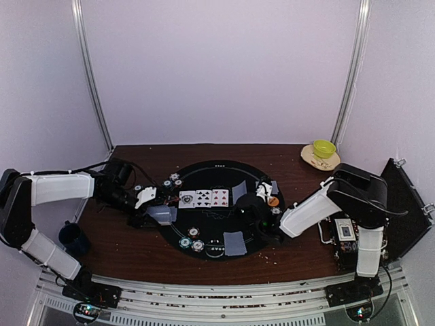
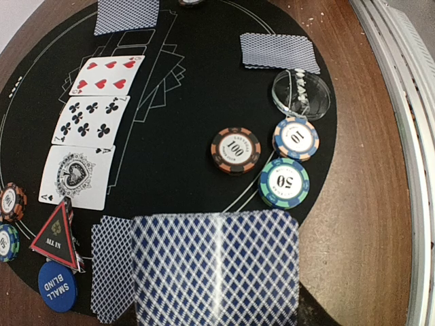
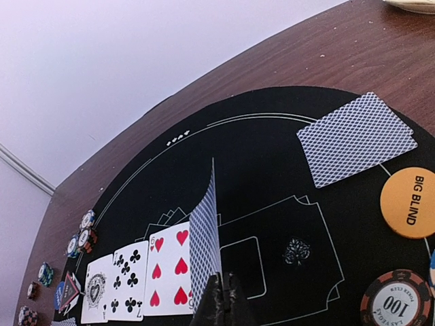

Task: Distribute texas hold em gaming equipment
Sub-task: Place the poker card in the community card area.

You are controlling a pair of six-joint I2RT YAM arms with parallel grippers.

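While chips (image 1: 198, 246) dot the mat (image 1: 204, 224), mug (image 1: 71, 238) sits outside.

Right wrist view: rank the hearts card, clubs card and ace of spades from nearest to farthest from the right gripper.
1. Hearts card, just left of the right gripper and its held card.
2. Clubs card, next left in the row.
3. Ace of spades, at the row's far left end.
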